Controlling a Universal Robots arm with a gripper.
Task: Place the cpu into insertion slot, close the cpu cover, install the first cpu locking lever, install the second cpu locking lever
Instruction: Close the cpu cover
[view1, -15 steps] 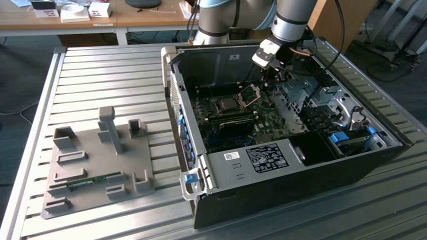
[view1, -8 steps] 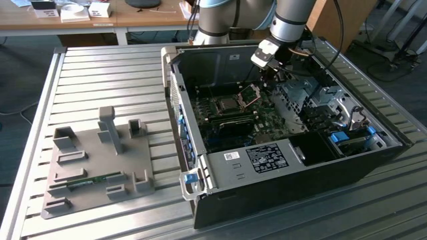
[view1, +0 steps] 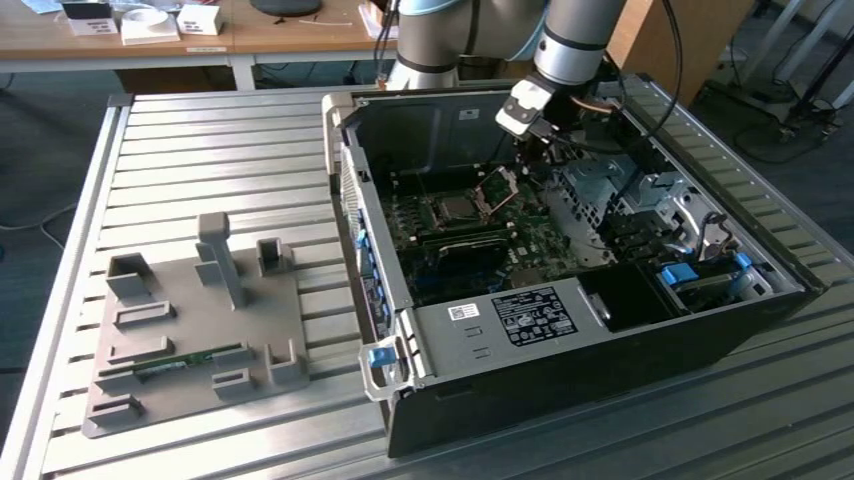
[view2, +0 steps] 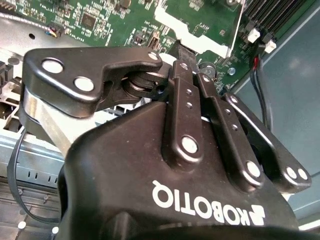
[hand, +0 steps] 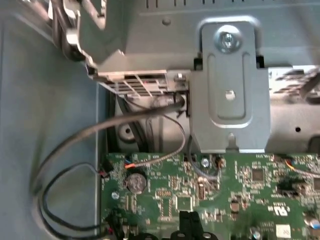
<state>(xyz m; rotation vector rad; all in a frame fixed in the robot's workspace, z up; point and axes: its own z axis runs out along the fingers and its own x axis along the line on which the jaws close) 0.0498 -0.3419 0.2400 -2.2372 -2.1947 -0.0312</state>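
Note:
In the exterior view an open computer case (view1: 400, 330) lies on the slatted table. The cpu (view1: 451, 207) sits flat in the socket on the green motherboard. The cpu cover (view1: 499, 190), a silvery frame, stands tilted up at the socket's edge on the exterior view's right. My gripper (view1: 531, 152) hangs inside the case just above and behind the raised cover. In the second wrist view its fingers (view2: 186, 95) lie close together, pointing at the cover (view2: 196, 44). The gripper's (hand: 191, 226) black tips show in the first wrist view over the board, with nothing between them.
A grey box with a white label (view1: 534, 315) and a drive cage with blue tabs (view1: 681, 275) fill the case's near end. Black cables (hand: 75, 150) loop beside a metal bracket (hand: 230, 85). A grey fixture plate (view1: 200, 320) holding a memory stick (view1: 174, 365) lies at the exterior view's left.

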